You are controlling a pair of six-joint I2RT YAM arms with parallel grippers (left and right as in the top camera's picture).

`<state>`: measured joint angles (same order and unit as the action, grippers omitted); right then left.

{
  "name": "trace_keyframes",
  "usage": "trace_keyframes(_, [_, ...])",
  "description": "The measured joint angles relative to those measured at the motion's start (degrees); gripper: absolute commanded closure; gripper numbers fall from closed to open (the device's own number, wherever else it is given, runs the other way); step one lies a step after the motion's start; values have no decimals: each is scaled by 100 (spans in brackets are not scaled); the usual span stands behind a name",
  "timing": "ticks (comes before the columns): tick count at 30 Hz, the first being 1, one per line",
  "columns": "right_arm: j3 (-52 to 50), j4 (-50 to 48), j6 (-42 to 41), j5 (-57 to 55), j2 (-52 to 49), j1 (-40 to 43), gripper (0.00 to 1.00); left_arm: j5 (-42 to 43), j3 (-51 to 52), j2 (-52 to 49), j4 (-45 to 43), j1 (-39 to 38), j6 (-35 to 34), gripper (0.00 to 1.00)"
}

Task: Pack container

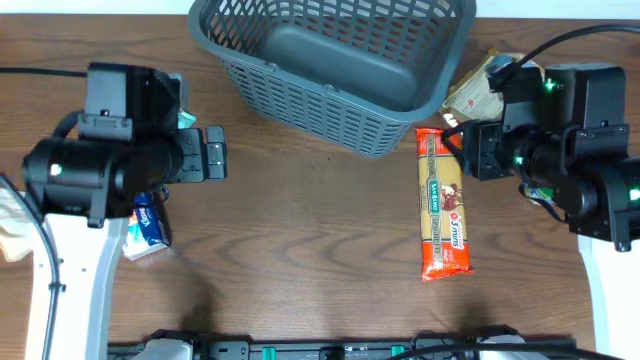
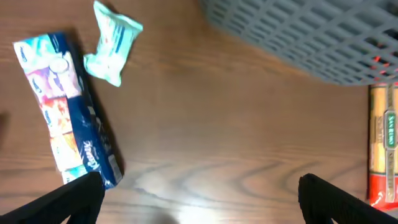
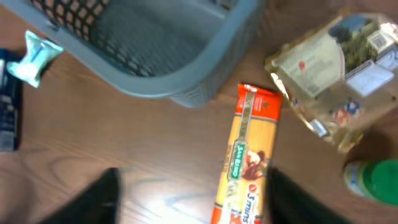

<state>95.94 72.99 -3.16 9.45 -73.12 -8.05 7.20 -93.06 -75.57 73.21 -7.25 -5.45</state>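
Overhead, nearest the lower edge, a long red-and-yellow pasta packet (image 1: 443,205) lies right of centre, with a blue tissue pack (image 1: 148,228) at lower left. Above them the 2 arms hover. The left gripper (image 2: 199,193) is spread wide over bare table (image 2: 217,124), and the right gripper (image 3: 194,196) is about half open, the pasta showing between its fingers. The container (image 1: 300,100) sits at upper centre, empty. I'd say packing hasn't begun. The 1st move looks like both grippers going to the container; the pasta needs the right claw lowered across its narrow width.

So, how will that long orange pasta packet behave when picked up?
The pasta packet lies flat and straight, so it is probably stiff along its length. Its shiny wrap likely slips, and an end grasp may tilt it.
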Motion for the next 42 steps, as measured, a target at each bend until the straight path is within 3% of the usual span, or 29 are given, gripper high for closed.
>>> trace_keyframes(2, [0,-24,20,0,0,0,96,11,0,-9,0,0,-13,40])
trace_keyframes(3, [0,-24,24,2,0,0,99,13,0,-7,0,0,-11,51])
trace_keyframes(6, [0,-28,-2,9,0,0,99,15,0,11,0,-7,44,69])
trace_keyframes(8, [0,-26,-2,7,0,0,99,13,0,15,-9,-7,46,93])
trace_keyframes(15, [4,-44,127,9,0,0,99,13,-407,-13,31,-7,79,95])
trace_keyframes(25, [1095,96,284,2,-601,-57,99,13,-2933,-890,282,-7,168,95])
trace_keyframes(30, [1679,627,726,2,-1084,-608,99,48,-3862,-1757,243,-7,503,94])
trace_keyframes(42, [1729,1093,1668,17,-1528,-1902,99,850,-4041,-2999,-612,-31,1598,95])
